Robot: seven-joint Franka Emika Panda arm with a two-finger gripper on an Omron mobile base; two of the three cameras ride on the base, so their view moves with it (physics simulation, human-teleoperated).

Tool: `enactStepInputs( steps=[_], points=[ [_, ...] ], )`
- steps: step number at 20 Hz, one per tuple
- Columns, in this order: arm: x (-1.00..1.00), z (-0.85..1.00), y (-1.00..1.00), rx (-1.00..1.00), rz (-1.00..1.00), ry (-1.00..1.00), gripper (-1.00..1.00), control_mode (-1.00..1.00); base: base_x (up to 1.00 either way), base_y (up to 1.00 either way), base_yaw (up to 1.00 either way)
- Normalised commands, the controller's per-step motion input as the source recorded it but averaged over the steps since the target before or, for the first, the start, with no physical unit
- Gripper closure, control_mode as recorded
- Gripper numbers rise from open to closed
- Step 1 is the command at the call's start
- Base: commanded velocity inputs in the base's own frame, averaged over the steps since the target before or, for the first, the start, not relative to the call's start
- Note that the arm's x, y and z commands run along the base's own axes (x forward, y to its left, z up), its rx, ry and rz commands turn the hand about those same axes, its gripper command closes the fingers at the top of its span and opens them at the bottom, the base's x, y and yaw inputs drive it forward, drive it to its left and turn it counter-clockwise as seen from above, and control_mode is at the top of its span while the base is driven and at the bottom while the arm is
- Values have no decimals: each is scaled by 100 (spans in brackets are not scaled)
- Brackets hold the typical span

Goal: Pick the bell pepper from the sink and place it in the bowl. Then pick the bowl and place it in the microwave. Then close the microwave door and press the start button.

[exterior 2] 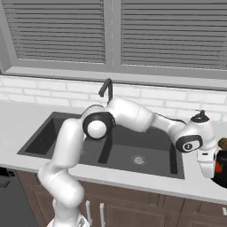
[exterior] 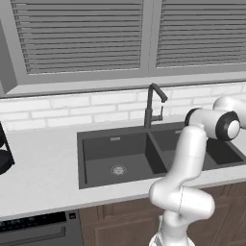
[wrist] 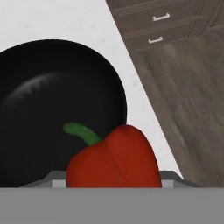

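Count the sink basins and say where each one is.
2. The sink has a left basin with a round drain, and a right basin past the divider, partly hidden by the arm.

In the hand view the pepper's lower part is hidden behind the tool's fingers, which show along the bottom edge. The bowl (wrist: 48, 109) runs off the left edge. In the right base view the bowl (exterior 2: 221, 181) is cut by the right edge, and the arm covers part of the sink (exterior 2: 146, 146).
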Motion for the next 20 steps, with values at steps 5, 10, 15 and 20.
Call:
enactStepInputs(
  steps=[5, 10, 15, 20],
  points=[
    [6, -14, -8, 2, -7, 11, 100, -100, 0, 0, 0],
    [0, 0, -23, 11, -4, 10, 100, -100, 0, 0, 0],
    [1, 1, -18, 16, 0, 8, 100, -100, 0, 0, 0],
    [2, -6, -6, 12, 0, 1, 100, -100, 0, 0, 0]
  ],
)
